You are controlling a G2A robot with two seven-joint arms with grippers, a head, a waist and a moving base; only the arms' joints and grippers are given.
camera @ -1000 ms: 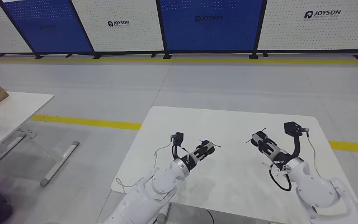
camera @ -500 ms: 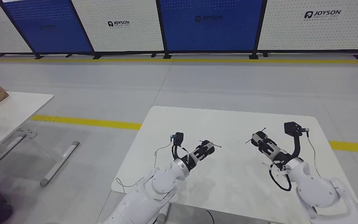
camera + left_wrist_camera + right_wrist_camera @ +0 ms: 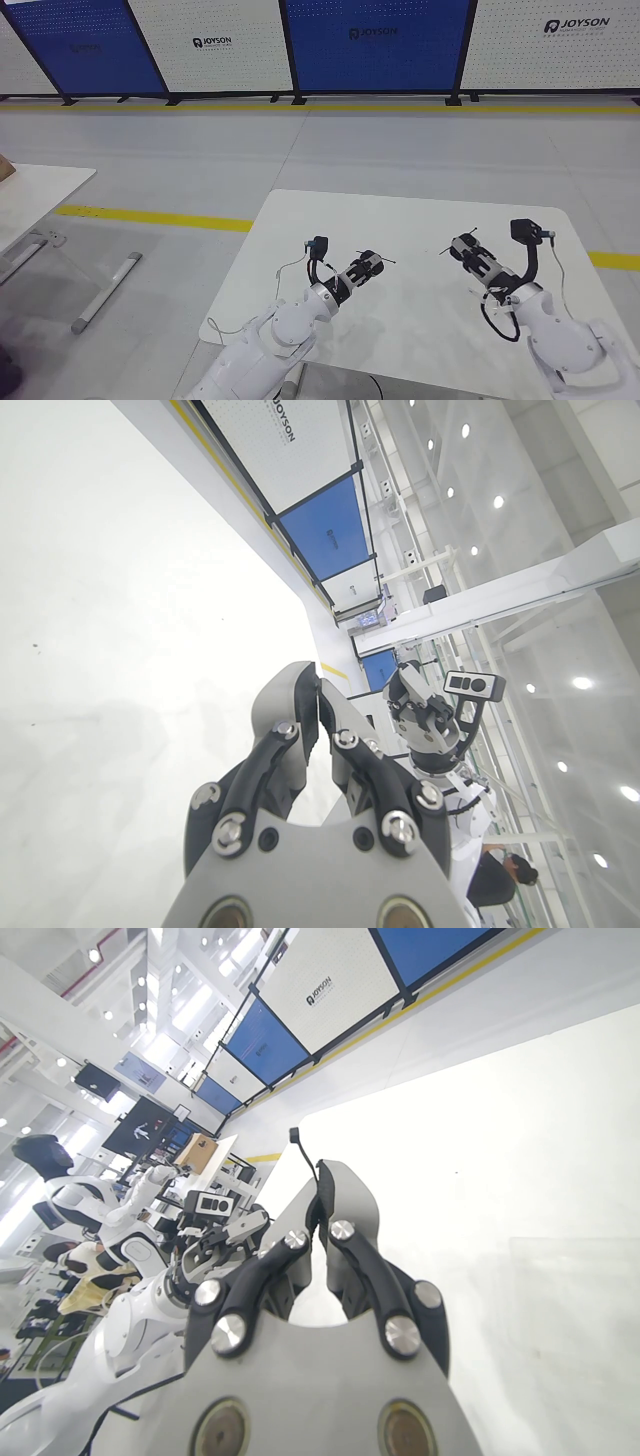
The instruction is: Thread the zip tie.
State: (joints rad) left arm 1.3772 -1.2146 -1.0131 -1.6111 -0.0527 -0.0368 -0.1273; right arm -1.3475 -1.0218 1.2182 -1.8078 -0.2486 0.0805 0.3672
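Note:
Both arms hover over the white table [image 3: 400,215]. My right gripper [image 3: 320,1173] is shut on a thin black zip tie [image 3: 302,1150], whose square head sticks out past the fingertips. From above, that gripper [image 3: 460,241] sits at the table's right, with the tie [image 3: 445,251] crossing its tip at a slant. My left gripper [image 3: 317,682] is shut, its pads pressed together. In the top view it [image 3: 376,259] is a little right of the picture's centre, and a second thin black strip [image 3: 390,262] crosses its tip. The two grippers face each other, well apart.
The table's near edge lies just behind both arms, and its rounded far corners are open. Another white table [image 3: 40,190] stands off to the left across the floor. Blue and white partition panels [image 3: 375,45] line the back.
The right arm has shifted very slightly to the right. The left arm has not moved.

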